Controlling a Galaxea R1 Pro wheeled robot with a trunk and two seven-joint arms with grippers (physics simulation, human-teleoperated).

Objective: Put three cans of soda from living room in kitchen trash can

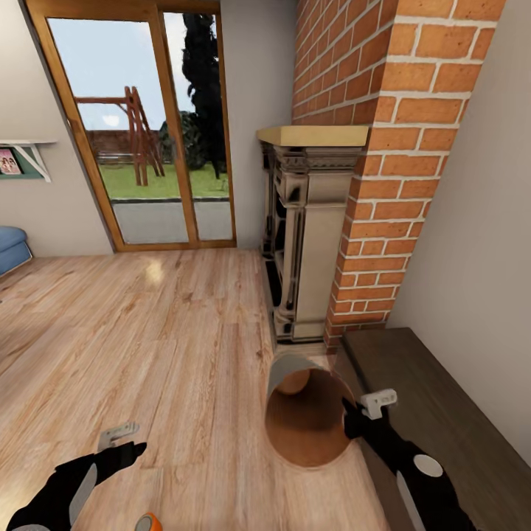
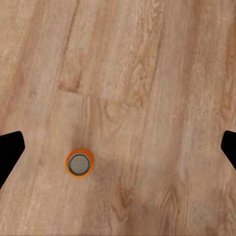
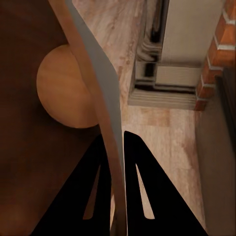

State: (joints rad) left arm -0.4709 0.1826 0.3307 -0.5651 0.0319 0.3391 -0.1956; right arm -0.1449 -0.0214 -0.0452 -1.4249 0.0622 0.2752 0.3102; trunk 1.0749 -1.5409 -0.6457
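Both arms glossy black w/ pale grey panels. Left arm (image 1: 70,483): long grey strip along the forearm, tapering to a black wrist; small light-grey bracket (image 1: 116,435) sits on top near the tip. Right arm (image 1: 417,472): black shell, round grey disc on the forearm, grey band lower down; whitish bracket (image 1: 379,402) w/ a few small holes at the wrist. In wrist views fingers (image 3: 101,191) are flat black, pointed wedges w/ narrow slots cut thru.

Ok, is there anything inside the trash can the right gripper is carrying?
Nothing visible. The tash can tips toward the head camera, showing glossy brown walls and a bare round bottom. The right gripper pinches its rim. The near wall hides part of the interior.
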